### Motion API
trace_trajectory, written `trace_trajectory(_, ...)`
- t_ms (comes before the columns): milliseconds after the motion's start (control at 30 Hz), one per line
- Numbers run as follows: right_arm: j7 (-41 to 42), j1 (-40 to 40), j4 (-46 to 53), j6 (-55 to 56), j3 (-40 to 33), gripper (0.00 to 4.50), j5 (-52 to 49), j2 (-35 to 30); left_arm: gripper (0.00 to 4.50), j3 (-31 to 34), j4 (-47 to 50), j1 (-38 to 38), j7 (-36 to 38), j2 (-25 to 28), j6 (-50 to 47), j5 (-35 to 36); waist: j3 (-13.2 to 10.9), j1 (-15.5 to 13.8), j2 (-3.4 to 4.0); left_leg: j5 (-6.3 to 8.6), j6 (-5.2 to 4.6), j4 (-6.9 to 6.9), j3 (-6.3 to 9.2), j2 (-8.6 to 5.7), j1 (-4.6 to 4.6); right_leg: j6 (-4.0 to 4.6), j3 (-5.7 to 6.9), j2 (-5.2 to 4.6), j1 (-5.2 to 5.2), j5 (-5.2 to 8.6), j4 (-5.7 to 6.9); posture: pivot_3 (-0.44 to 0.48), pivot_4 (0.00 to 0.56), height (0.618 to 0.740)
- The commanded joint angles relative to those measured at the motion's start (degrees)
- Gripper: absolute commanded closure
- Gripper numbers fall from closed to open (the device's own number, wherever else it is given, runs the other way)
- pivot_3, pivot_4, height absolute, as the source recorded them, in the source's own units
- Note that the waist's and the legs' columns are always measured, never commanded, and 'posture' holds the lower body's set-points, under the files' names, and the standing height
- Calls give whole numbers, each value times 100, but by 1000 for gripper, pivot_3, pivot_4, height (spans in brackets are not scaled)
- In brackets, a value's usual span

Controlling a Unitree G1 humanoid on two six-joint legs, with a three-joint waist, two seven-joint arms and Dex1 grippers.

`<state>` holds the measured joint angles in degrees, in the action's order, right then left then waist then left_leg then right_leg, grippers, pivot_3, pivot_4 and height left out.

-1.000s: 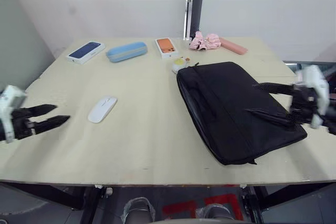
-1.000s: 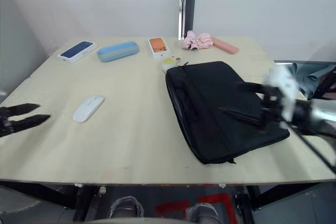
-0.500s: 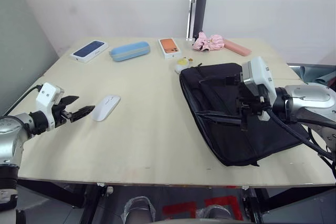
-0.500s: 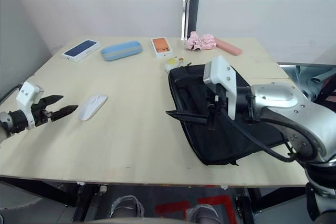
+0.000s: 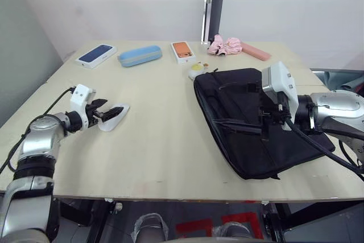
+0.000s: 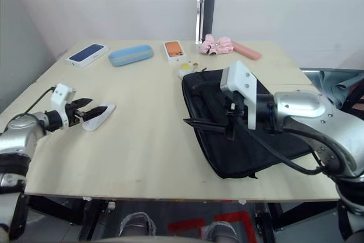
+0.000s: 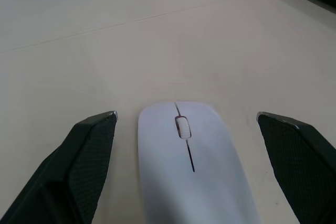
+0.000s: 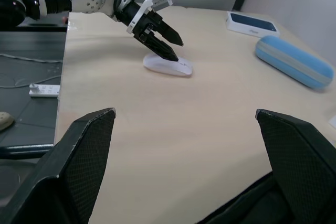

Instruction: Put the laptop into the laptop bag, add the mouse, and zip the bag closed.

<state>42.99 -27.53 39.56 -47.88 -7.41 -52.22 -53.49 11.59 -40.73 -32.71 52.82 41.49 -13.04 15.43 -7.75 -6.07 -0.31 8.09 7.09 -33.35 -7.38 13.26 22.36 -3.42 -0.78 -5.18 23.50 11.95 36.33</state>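
One flat white mouse (image 7: 191,166), grey scroll wheel; left gripper (image 7: 189,129) spread astride it.

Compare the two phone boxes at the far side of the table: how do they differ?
The orange-topped phone box sits near the table's middle, beside the light-blue case; the blue-topped phone box lies further toward the robot's left edge. Their lid pictures differ, orange versus dark blue. Both are white, flat, and lying face up.

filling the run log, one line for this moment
left claw: open, straddling mouse | right claw: open over laptop bag
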Motion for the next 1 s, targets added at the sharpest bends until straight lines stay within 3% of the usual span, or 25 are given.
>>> trace_trajectory(33, -69, -20, 196, 32, -304, 21, -89, -119, 0, -9, -493, -358, -98, -8, 434, -169, 0, -7, 0, 0, 0, 0, 0, 0, 0, 0, 0, 0, 0, 0, 0, 0, 150, 740)
trace_trajectory(333, -236, 158, 385, 23, -416, 21, -96, -248, 0, -97, -508, -136, 277, -123, 564, -192, 0, -3, 0, 1, 1, 2, 0, -1, 0, 0, 0, -3, -1, 0, -3, 0, 150, 740)
trace_trajectory(900, -364, 118, 445, 73, -291, 21, -207, -194, 0, -410, -311, 551, 225, -149, 794, -588, 3, 0, 1, 2, 2, 6, -6, -2, -10, -1, -6, -4, -3, 1, -2, 0, 150, 740)
trace_trajectory(933, -356, 107, 429, 78, -278, 0, -200, -190, 542, -375, -360, 519, 123, -136, 803, -595, 3, 0, 1, 2, 2, 7, -8, -2, -13, -1, -9, -4, -4, 1, -2, 0, 150, 740)
trace_trajectory(1000, -345, 94, 405, 84, -262, 0, -191, -186, 1211, -338, -459, 460, -17, -101, 802, -623, 4, 0, 1, 2, 2, 8, -11, -2, -16, -1, -18, -4, -4, 1, -2, 0, 150, 740)
